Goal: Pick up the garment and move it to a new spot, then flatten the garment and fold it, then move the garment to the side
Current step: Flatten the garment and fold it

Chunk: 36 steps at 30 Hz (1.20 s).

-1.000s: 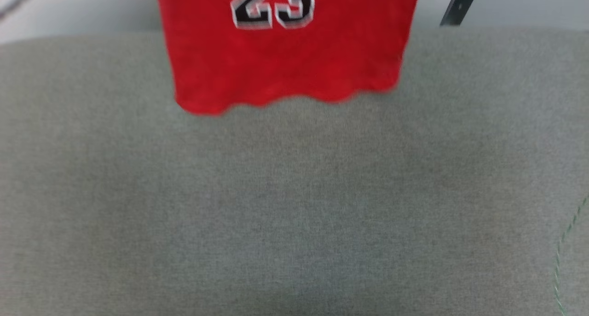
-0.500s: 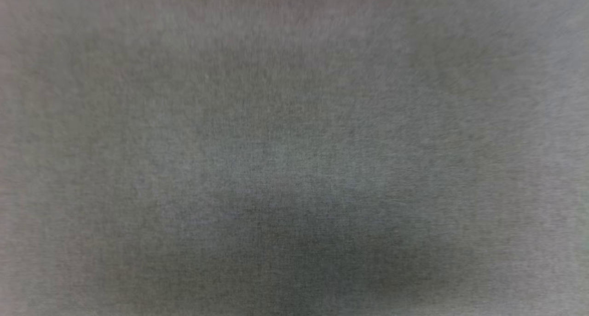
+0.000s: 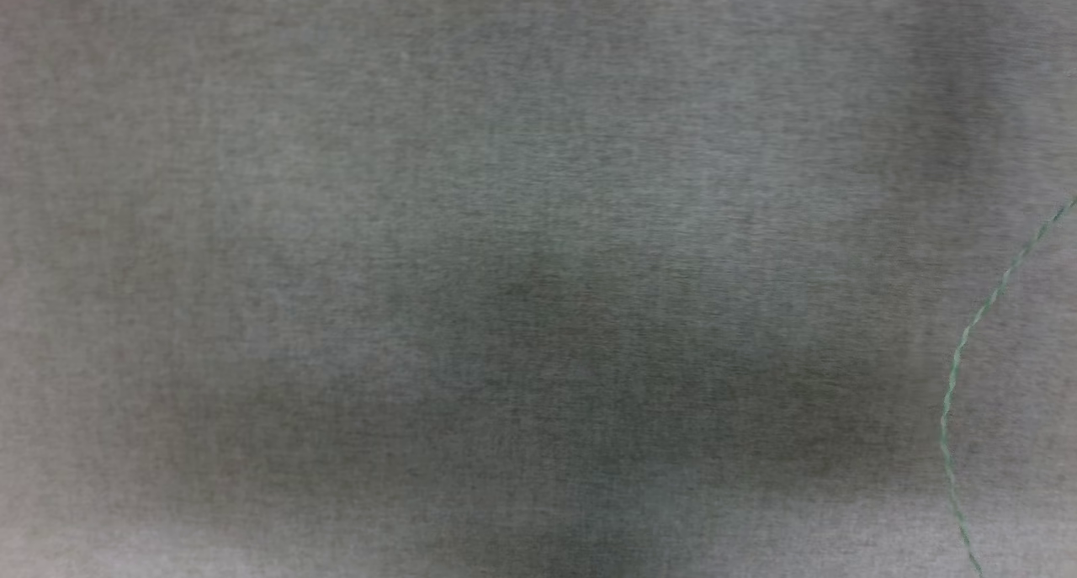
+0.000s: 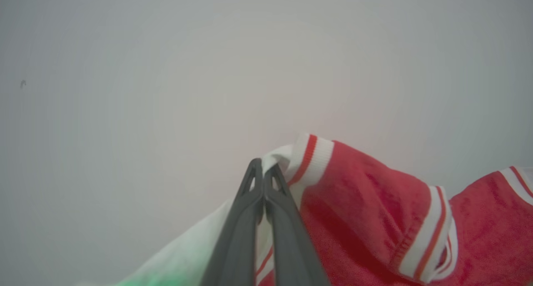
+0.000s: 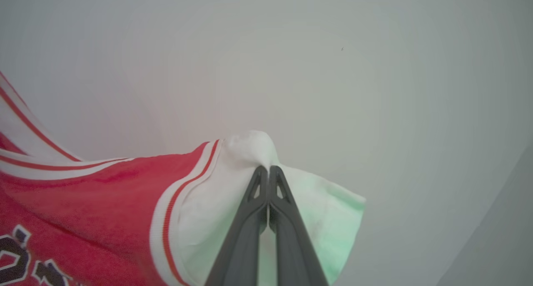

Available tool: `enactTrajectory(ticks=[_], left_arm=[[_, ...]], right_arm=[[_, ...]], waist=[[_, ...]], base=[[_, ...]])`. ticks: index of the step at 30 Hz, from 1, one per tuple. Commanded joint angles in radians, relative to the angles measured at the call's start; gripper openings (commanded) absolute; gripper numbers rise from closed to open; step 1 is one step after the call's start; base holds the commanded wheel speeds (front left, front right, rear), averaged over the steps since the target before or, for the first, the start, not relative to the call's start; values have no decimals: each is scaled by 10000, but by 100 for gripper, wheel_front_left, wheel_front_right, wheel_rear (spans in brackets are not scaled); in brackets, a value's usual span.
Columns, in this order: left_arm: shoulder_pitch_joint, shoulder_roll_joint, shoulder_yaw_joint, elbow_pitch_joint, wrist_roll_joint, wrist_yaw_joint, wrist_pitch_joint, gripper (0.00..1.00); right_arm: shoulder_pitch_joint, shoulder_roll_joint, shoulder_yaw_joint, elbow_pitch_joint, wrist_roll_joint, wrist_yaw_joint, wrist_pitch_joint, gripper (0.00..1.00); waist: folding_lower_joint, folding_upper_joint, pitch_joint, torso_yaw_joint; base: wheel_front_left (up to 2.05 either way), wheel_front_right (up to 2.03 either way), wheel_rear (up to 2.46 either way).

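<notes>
The garment (image 4: 366, 202) is a red jersey T-shirt with white sleeves and red-and-white striped trim, held up in the air against a pale wall. In the left wrist view my left gripper (image 4: 263, 169) is shut on a pinch of white fabric at the shoulder beside the striped trim. In the right wrist view my right gripper (image 5: 266, 173) is shut on the white sleeve at the other shoulder of the garment (image 5: 83, 211). Part of the black lettering shows at that view's lower left.
The head view looks down on a grey fabric surface (image 3: 421, 225) with a soft shadow across its lower middle. A thin green thread (image 3: 959, 368) curves along the right side. A plain pale wall (image 4: 166, 69) stands behind the held garment.
The head camera has tilted down: the red garment and the surface's far edge left the picture, and the green thread shows again at the right. Both grips look unchanged.
</notes>
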Motion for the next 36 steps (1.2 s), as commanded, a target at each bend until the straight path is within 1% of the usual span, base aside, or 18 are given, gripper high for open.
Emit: enactTrajectory(ticks=[1,4,8,9,15,20,24,27,30,32,34,36], left_arm=[[116,40,7,11,-57,-66,-62,0],[664,116,-20,152,-134,-100,-105,0],[1581,279,-96,349,-232,-142,-118,0],[1787,242,-71,373,-359,-137,-57,0],[3280,330,-404,112,-667,-151,220,0],[4843,535,-801,-406,-1011,-152,565,0],[6109,717,-1034,-773,-1372,-154,780,0],[7128,902,-1062,-980,-1625,-153,670,0],[8169,1052,-1179,-1287,-1773,-142,554,0],[8904,1169,-1239,-1516,-1843,-142,396,0],[9643,1242,-1329,-1808,-1809,-116,233,0],[10340,1351,-1296,-2165,-1903,24,95,0]], right_arm=[[164,2,-39,70,3,-14,-6,0],[350,39,-143,529,216,-14,-6,0],[697,61,84,1149,495,-14,-6,0],[745,70,233,1296,568,-12,-6,0],[1317,45,610,2464,1751,-12,-5,0],[2286,41,1757,3265,2957,-12,-3,0],[3305,-13,2863,3492,4055,-14,78,0],[4337,-90,3902,3271,4893,-12,229,0],[5450,-353,4933,2597,5929,-12,583,0],[6356,-749,5672,1911,6713,-12,971,0],[7211,-1306,6238,1090,7484,-12,1372,0],[8022,-1876,6711,139,8176,-12,1709,0]], waist=[[0,0,62,256],[0,0,-265,298],[0,0,-817,308],[0,0,-956,300],[0,0,-2003,266],[0,0,-3055,249],[0,0,-3818,227],[0,0,-4387,193],[0,0,-4887,178],[0,0,-5179,196],[0,0,-5449,253],[0,0,-5671,308]], base=[[0,0,0],[0,0,0],[0,0,0],[0,0,0],[0,0,0],[0,0,0],[0,0,0],[0,0,0],[0,0,0],[0,0,0],[0,0,0],[0,0,0]])
